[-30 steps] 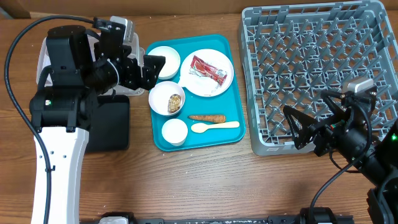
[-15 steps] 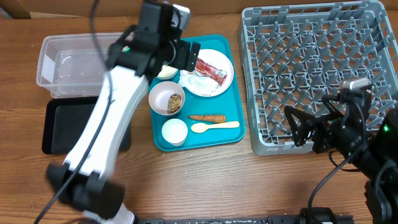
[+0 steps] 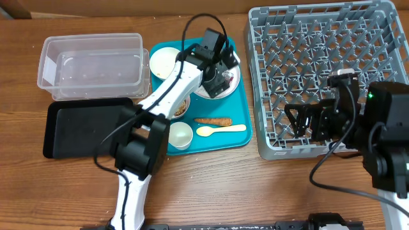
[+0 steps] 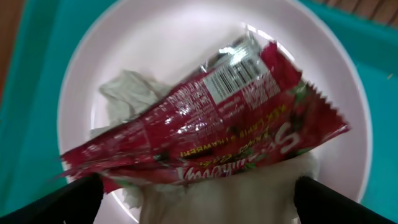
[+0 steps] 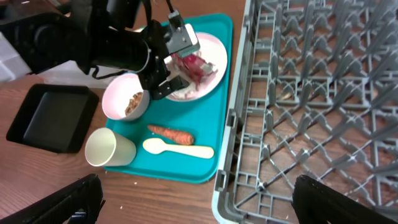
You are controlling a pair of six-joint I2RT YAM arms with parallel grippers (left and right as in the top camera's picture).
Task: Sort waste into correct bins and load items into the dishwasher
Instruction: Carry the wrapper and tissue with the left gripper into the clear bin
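The serving tray (image 3: 217, 142) sits mid-table (image 3: 255, 185). The dish rack (image 3: 319, 70) stands to its right. The tub (image 3: 92, 61) lies to its left, with the shallow tray (image 3: 83, 128) in front of the tub.

On the serving tray:
- The rear bowl (image 3: 164, 62) is at rear left.
- The plate (image 4: 155, 37) is at rear right.
- The food bowl (image 5: 127, 99) is in front of the rear bowl.
- The cup (image 3: 180, 135) is at front left.
- The carrot (image 3: 213, 121) and spoon (image 3: 220, 130) lie right of the cup, carrot behind spoon.

The wrapper (image 4: 205, 124) lies over crumpled paper (image 4: 124, 93) on the plate.

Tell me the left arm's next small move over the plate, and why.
Probably lower the left gripper and close on the red wrapper: the jaws stand open on either side of it, empty, and it lies atop the white paper on the plate.
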